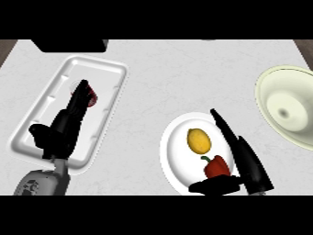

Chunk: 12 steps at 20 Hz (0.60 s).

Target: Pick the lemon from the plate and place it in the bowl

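Here the lemon (198, 141) lies on the plate (174, 151), just beside a red pepper (216, 166), ungrasped. The right hand (243, 158) extends straight, open fingers along the plate's right side, holding nothing. The bowl (295, 106) stands apart at right, without fruit. The left hand (67, 126) rests open over a white tray (111, 87). Grasp, transfer and release all remain.

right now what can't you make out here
Head view:
- Red thing in the white tray: mostly hidden by the left hand.
- Bowl: right side cut off by the edge.
- Dark object at top: cut off.
- Plate: right rim hidden by the right hand.
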Each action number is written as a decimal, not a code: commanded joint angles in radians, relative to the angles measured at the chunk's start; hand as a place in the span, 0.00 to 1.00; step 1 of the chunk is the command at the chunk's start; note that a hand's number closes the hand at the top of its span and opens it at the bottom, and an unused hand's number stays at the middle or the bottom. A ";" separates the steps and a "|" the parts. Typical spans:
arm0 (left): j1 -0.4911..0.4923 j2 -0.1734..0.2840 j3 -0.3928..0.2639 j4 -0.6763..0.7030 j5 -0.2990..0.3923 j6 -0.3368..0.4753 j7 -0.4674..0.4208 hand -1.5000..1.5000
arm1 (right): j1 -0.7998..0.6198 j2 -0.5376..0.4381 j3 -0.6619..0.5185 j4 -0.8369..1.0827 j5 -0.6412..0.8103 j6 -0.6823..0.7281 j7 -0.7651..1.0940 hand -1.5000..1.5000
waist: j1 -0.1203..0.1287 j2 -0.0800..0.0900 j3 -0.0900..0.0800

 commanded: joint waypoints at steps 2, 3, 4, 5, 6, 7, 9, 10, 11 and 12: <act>0.022 -0.032 0.004 0.051 -0.014 -0.029 -0.077 0.50 | -0.017 0.035 -0.048 0.160 -0.018 0.003 -0.126 0.00 | 0.001 0.001 0.000; -0.026 -0.009 0.039 -0.040 -0.012 -0.019 0.062 0.50 | -0.013 0.045 -0.048 0.129 -0.006 0.003 -0.106 0.00 | 0.000 0.000 0.000; 0.012 -0.057 0.004 0.035 -0.049 -0.002 -0.052 0.50 | -0.023 0.044 -0.064 0.109 -0.018 0.024 -0.057 0.00 | 0.000 0.000 0.000; -0.014 -0.043 0.028 0.054 -0.038 -0.029 -0.039 0.50 | -0.024 0.058 -0.069 0.162 0.002 0.002 -0.130 0.00 | 0.000 0.000 0.000; -0.023 -0.058 0.029 0.020 -0.041 -0.009 -0.012 0.50 | 0.005 0.070 -0.033 0.166 0.024 -0.004 -0.139 0.00 | 0.000 0.000 0.000; -0.016 -0.041 0.035 0.076 -0.039 -0.020 -0.072 0.50 | -0.051 0.137 0.001 0.296 0.061 -0.072 -0.174 0.00 | 0.002 0.002 0.000; 0.098 -0.048 0.004 -0.030 -0.054 -0.039 -0.056 0.50 | -0.013 0.058 -0.070 0.191 0.014 0.010 -0.158 0.00 | 0.002 0.000 0.000; -0.032 -0.037 0.058 0.021 -0.029 -0.047 0.009 0.50 | -0.035 0.044 -0.103 0.267 0.013 0.018 -0.217 0.00 | 0.000 0.000 0.000; -0.036 -0.050 0.061 0.080 -0.039 -0.048 -0.071 0.50 | -0.069 0.058 -0.111 0.291 0.036 -0.002 -0.197 0.00 | 0.000 0.001 0.000; 0.028 -0.069 0.008 0.015 -0.077 -0.011 -0.034 0.50 | -0.110 0.075 -0.092 0.367 0.083 -0.032 -0.199 0.00 | 0.004 0.001 0.000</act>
